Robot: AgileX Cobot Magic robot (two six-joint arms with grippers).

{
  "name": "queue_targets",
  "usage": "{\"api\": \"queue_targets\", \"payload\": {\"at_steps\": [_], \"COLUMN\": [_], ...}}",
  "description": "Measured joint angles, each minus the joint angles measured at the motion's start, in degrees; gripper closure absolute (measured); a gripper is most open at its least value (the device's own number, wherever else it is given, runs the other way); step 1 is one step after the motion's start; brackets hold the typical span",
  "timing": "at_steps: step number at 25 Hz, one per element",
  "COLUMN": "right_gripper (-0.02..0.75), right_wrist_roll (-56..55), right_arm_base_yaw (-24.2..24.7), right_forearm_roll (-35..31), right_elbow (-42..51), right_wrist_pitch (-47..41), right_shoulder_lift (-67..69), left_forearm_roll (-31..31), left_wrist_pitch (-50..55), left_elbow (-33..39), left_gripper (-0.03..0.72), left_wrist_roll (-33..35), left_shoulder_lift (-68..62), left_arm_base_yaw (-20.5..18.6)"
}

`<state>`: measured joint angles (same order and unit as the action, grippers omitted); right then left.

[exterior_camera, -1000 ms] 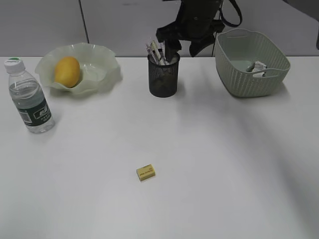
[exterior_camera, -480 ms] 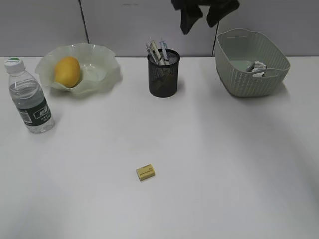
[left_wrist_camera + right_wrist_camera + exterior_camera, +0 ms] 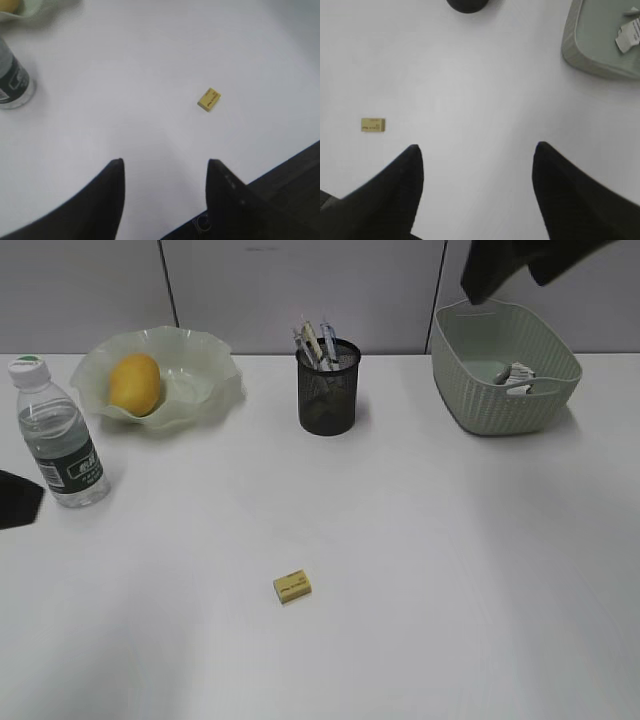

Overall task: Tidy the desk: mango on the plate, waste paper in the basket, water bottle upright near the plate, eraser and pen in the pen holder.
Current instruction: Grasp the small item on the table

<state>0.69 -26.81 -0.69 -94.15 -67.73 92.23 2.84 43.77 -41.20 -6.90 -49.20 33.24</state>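
Note:
The mango [image 3: 134, 383] lies in the wavy green plate [image 3: 205, 368]. The water bottle [image 3: 57, 436] stands upright left of the plate; its base shows in the left wrist view [image 3: 11, 82]. The black mesh pen holder [image 3: 328, 390] holds pens. Waste paper [image 3: 516, 374] lies in the basket [image 3: 500, 405], which also shows in the right wrist view [image 3: 585, 52]. A yellow eraser [image 3: 292, 586] lies alone on the desk [image 3: 450, 570]; both wrist views show it [image 3: 209, 99] [image 3: 373, 124]. My left gripper [image 3: 165, 167] is open and empty. My right gripper [image 3: 477, 150] [image 3: 510, 265] is open, empty, high above the basket.
Grey wall panels stand behind the desk's far edge. A dark piece of the left arm [image 3: 18, 498] shows at the left edge, next to the bottle.
My right gripper has risen from the pen holder and swung right, to above the basket. A dark part of the left arm has come into view at the left edge.

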Motion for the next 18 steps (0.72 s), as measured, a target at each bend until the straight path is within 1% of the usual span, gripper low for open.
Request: {"api": "queue_targets", "payload": {"at_steps": [3,5,10,13,16,18], "right_gripper": [0.201,0.202,0.204,0.205,0.205,0.205], "right_wrist_roll": [0.00,0.00,-0.11,-0.69,-1.82,-2.57], "right_arm_base_yaw": [0.00,0.00,0.00,0.00,0.00,0.00], "right_forearm_roll": [-0.05,-0.05,-0.05,-0.05,-0.05,-0.05], "right_elbow": [11.70,19.38,39.15,48.30,54.72,57.46], "right_wrist_pitch": [4.78,7.91,13.26,14.34,14.35,14.16], "right_shoulder_lift": [-7.67,-12.53,-25.31,-33.25,-42.17,-49.38], "left_forearm_roll": [2.70,3.29,3.59,3.59,3.71,3.60], "left_wrist_pitch": [-2.68,-3.65,-3.94,-4.08,-3.29,-2.65], "left_elbow": [0.00,-0.35,-5.11,-9.54,-14.03,-16.44], "left_gripper": [0.255,0.246,0.241,0.241,0.241,0.241], "left_wrist_roll": [4.59,5.96,9.68,12.51,15.46,17.52], "left_shoulder_lift": [-5.75,-10.00,-20.05,-25.81,-31.19,-34.33], "left_arm_base_yaw": [0.00,0.00,0.00,0.00,0.14,0.98]}}
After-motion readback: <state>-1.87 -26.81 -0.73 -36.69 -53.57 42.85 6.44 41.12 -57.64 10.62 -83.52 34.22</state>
